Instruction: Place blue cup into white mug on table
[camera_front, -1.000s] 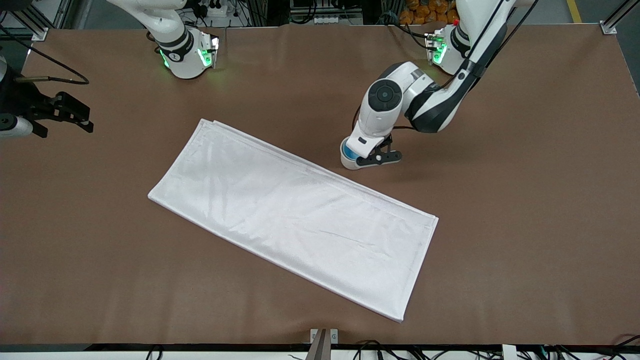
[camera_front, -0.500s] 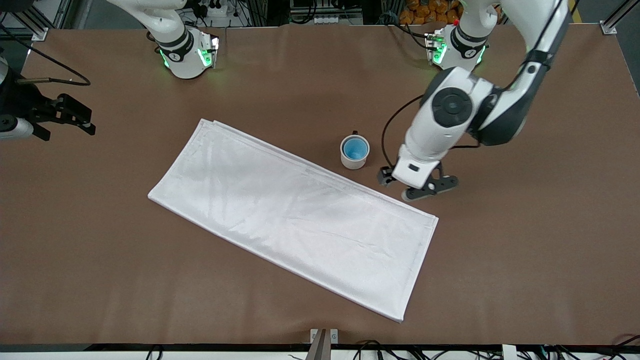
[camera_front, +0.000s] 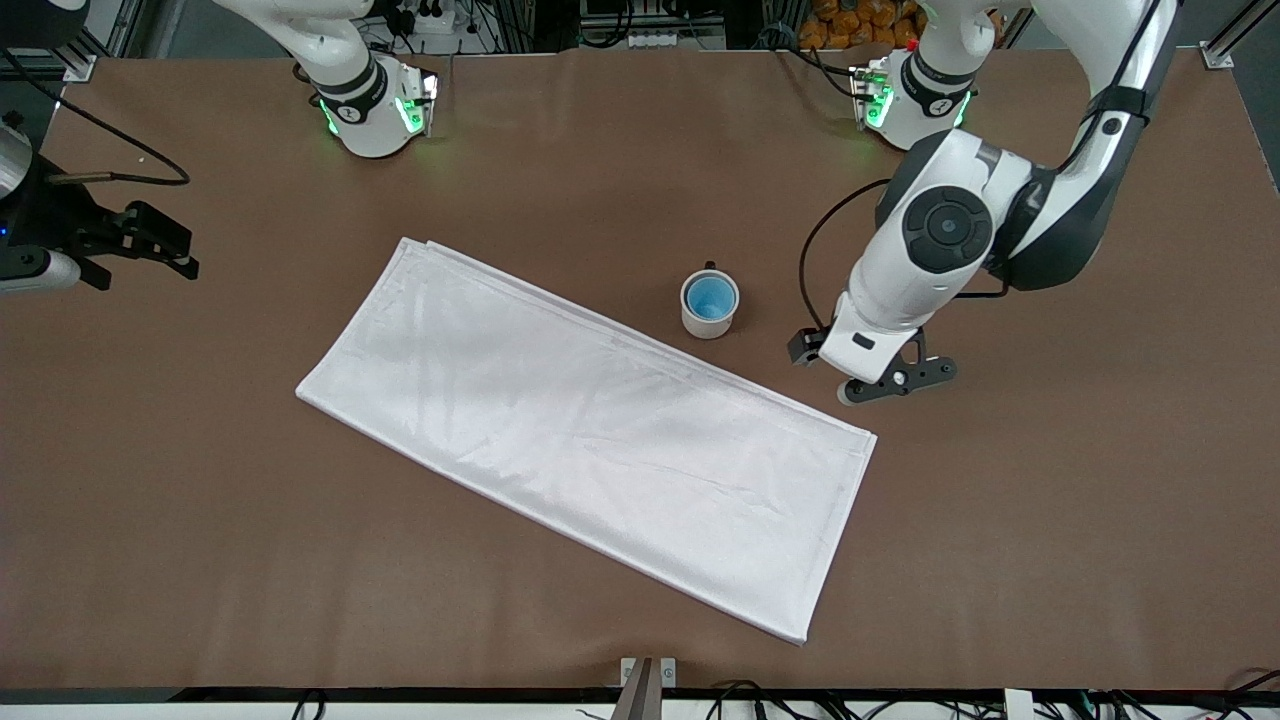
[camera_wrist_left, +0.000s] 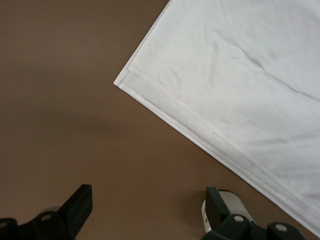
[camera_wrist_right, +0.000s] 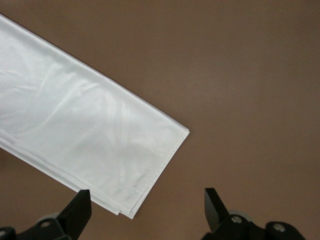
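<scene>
Blue cup (camera_front: 711, 296) nested upright, mouth up, in the white mug (camera_front: 708, 322) on the bench (camera_front: 1050, 480), beside the white cloth (camera_front: 590, 430); the mug's dark handle points toward the robots' bases. Left hand (camera_front: 880, 378), released and empty, over bare bench by the cloth's corner. Right hand (camera_front: 140, 243) waits, fingers spread, at its arm's end

Arm shells: glossy white links with dark grey joint sections.
Left arm joint cap: round, dark, with a ringed centre.
Bases: white, each lit by green lights.
Cables: thin black leads running along both arms.
Left gripper (camera_front: 893, 383): black fingers with small silver screws.
Right gripper (camera_front: 150, 245): black.
</scene>
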